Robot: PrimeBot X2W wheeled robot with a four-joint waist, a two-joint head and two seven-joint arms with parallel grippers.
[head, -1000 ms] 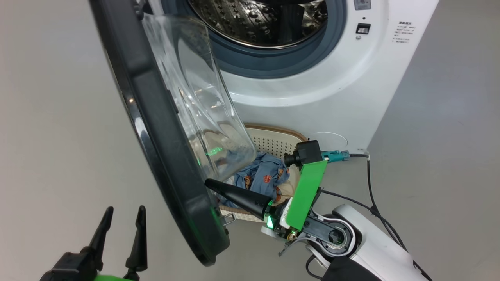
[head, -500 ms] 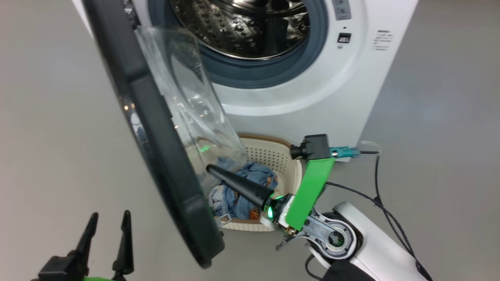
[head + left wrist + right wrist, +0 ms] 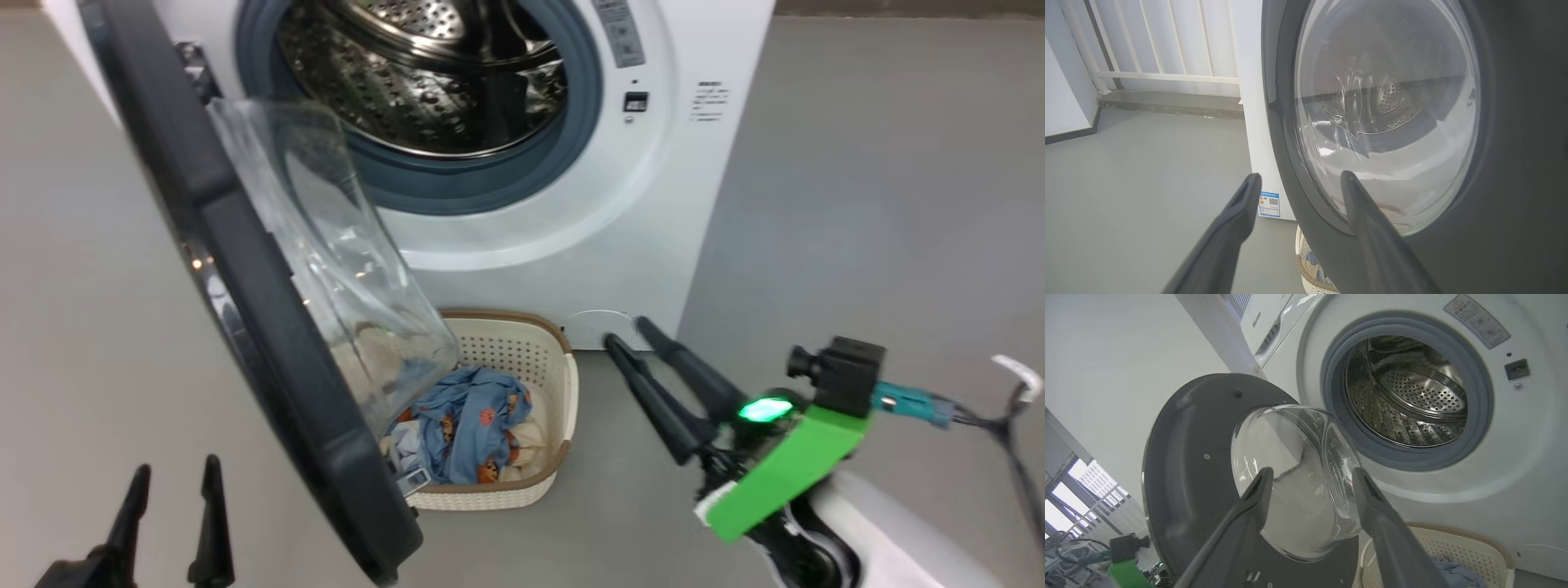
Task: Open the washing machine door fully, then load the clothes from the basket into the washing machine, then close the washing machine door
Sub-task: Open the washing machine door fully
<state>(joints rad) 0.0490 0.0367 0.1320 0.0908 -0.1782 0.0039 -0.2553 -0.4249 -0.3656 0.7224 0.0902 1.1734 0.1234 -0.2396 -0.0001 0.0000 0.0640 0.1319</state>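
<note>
Washing machine door (image 3: 253,310) stands swung open from its left side. It is a large black ring seen nearly edge-on across the near left, and its clear glass bowl (image 3: 326,269) bulges rightward, hiding the left end of the basket from the head view. Nearest of all, in the near-left corner, the left gripper (image 3: 178,465) sits outside the door, apart from it, with its two dark fingers spread wide and nothing between them. At the near right, the right gripper (image 3: 626,331) is likewise spread wide and empty, with its tips pointing at the low front of the machine, just right of the basket. A little farther off, the cream basket (image 3: 569,392) rests on the grey floor (image 3: 857,204) at the foot of the machine. Blue printed clothes (image 3: 469,416) and cream cloth are heaped inside it. Farthest back is the white washing machine (image 3: 571,237) — a grey-blue rubber ring (image 3: 457,175) frames its open steel drum (image 3: 408,90).
</note>
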